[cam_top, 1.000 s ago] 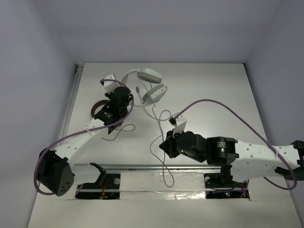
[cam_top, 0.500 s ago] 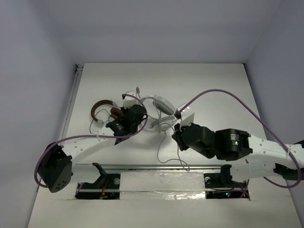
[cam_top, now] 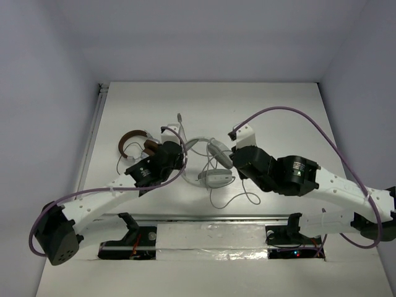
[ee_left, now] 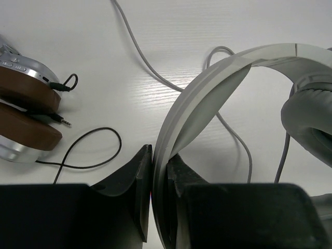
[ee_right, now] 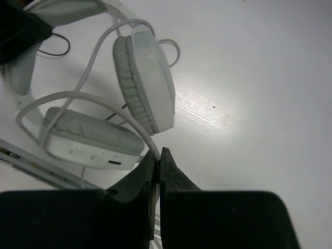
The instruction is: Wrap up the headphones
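The white headphones (cam_top: 213, 166) hang between my two grippers over the middle of the table. My left gripper (ee_left: 160, 174) is shut on their padded headband (ee_left: 207, 98); a grey earcup (ee_left: 311, 122) shows at the right edge of that view. My right gripper (ee_right: 158, 155) is shut on the thin grey cable (ee_right: 78, 96), which loops around the two earcups (ee_right: 148, 78). In the top view the left gripper (cam_top: 179, 156) is to the left of the earcups and the right gripper (cam_top: 231, 162) just to their right. Slack cable (cam_top: 238, 201) trails on the table toward the near edge.
The smaller brown-banded headphones (cam_top: 133, 141) with silver earcups (ee_left: 21, 111) and a thin black cable (ee_left: 88, 155) lie left of the left gripper. A metal rail (cam_top: 204, 217) runs along the near table edge. White walls enclose the table.
The left arm has carried the white headphones from the far middle toward the near centre. The right gripper has moved up to the earcups, drawing the cable in around them.
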### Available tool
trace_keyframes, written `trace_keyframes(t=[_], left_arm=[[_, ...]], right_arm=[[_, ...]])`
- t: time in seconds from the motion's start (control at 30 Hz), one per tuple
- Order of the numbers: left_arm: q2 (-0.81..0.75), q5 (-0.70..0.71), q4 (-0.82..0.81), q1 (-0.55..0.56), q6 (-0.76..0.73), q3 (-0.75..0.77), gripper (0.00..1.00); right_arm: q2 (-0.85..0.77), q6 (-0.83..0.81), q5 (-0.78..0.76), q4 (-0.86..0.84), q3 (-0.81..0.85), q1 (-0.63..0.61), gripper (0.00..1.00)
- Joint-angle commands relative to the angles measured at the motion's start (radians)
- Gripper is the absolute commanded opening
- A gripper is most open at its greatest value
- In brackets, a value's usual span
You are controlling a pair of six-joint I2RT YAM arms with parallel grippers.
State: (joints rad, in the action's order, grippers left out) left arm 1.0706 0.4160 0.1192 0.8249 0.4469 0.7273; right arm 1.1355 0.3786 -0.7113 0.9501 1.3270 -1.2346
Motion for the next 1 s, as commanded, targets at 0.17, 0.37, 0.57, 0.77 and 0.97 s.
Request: trace_keyframes(t=[0.17, 0.37, 0.57, 0.77, 0.97], left_arm=[[-0.052, -0.213, 0.016, 0.002, -0.023, 0.067, 0.0], [-0.08, -0.373, 0.03, 0.002, -0.059, 0.078, 0.0], [-0.138, -0.5, 0.02, 0.002, -0.068, 0.093, 0.0], [-0.169, -0.545, 0.024, -0.007, -0.073, 0.138, 0.0], [-0.204, -0.56, 0.002, -0.036, -0.051, 0.205, 0.0]], right_arm=[[0.02, -0.073, -0.108, -0.034, 0.012, 0.064, 0.0], [0.021, -0.125, -0.14, -0.122, -0.014, 0.145, 0.0], [0.024, -0.122, -0.08, -0.26, -0.067, 0.221, 0.0], [-0.002, -0.113, -0.031, -0.425, -0.153, 0.297, 0.0], [-0.081, -0.067, 0.137, -0.621, -0.284, 0.391, 0.0]])
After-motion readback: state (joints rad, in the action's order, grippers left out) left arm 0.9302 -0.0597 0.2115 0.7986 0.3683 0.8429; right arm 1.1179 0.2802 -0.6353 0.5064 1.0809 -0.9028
